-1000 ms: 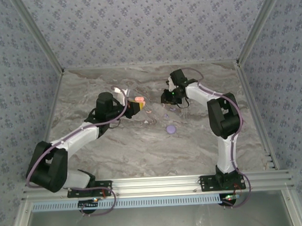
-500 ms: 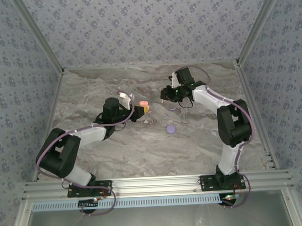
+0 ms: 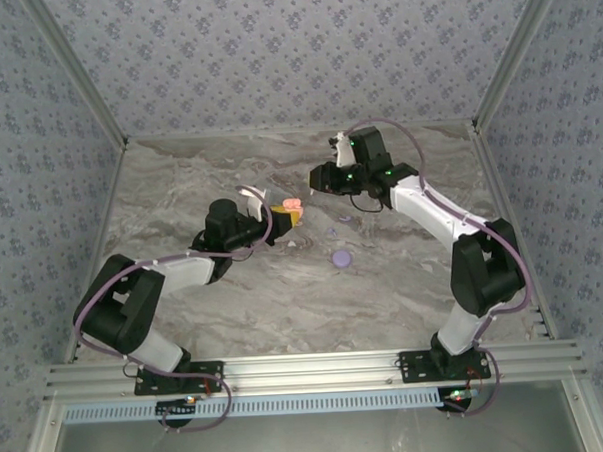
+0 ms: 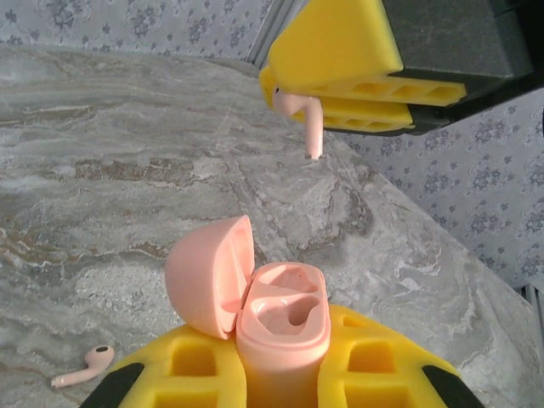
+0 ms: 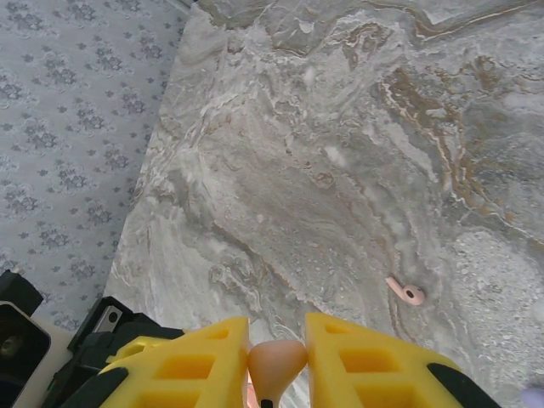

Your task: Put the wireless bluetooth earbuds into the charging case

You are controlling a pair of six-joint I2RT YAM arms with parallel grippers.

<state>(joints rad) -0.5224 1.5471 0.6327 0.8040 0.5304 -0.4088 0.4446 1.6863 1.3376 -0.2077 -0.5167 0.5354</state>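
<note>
Left fingers [image 4: 208, 365]: you have them pinching the pink charging case [image 4: 280, 340] from both sides. The case stands upright with its lid swung open to one side and the inner well exposed.

Right fingers [image 5: 225, 353]: pressed onto the head of a pink earbud [image 5: 276, 364], with the stem pointing down. From the left wrist you see it hanging above the open case, a little beyond it and not touching.

From the top, both sets of fingers meet over the middle of the desk [image 3: 234, 289], toward the far edge, the right set nearer that edge.

The loose pink earbud [image 4: 82, 367] lies on its side on the desk near the held case, apart from both fingers.

The purple disc [image 3: 341, 256] lies flat toward the near edge. The tiny purple earbuds [image 3: 343, 220] sit between it and your right fingers, too small for detail.
</note>
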